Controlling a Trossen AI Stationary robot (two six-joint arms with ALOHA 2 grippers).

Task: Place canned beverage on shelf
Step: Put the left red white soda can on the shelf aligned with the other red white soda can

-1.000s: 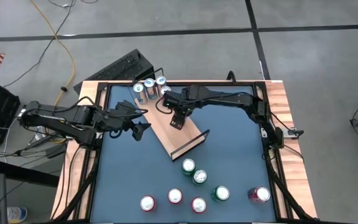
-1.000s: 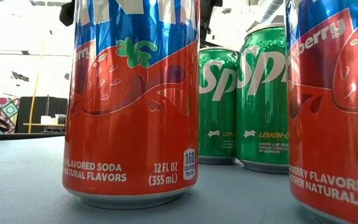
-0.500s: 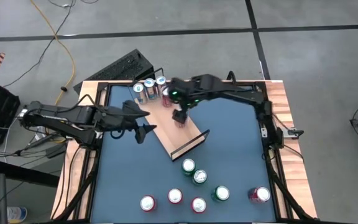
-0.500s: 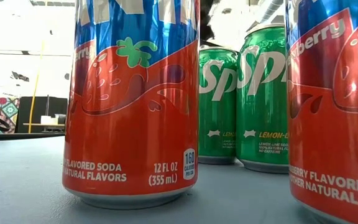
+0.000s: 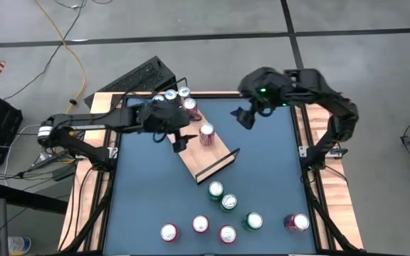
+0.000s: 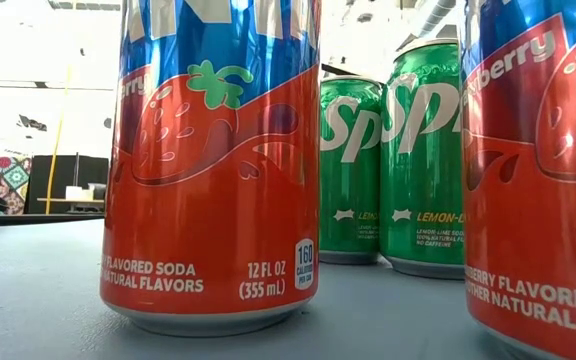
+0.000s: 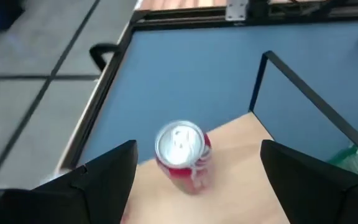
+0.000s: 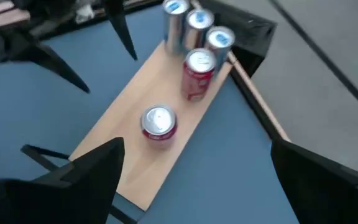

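Red can (image 5: 206, 134) stands upright mid-shelf (image 5: 212, 161), free of both grippers; left gripper (image 5: 179, 141) gapes just beside it, right gripper (image 5: 243, 117) hangs wide open over bare blue table (image 5: 262, 171).

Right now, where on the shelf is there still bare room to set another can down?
The shelf is bare between the lone red can and the black rail at its near end. Its far end is crowded: three blue-topped cans and another red can cluster there. Only a narrow gap separates that cluster from the lone can.
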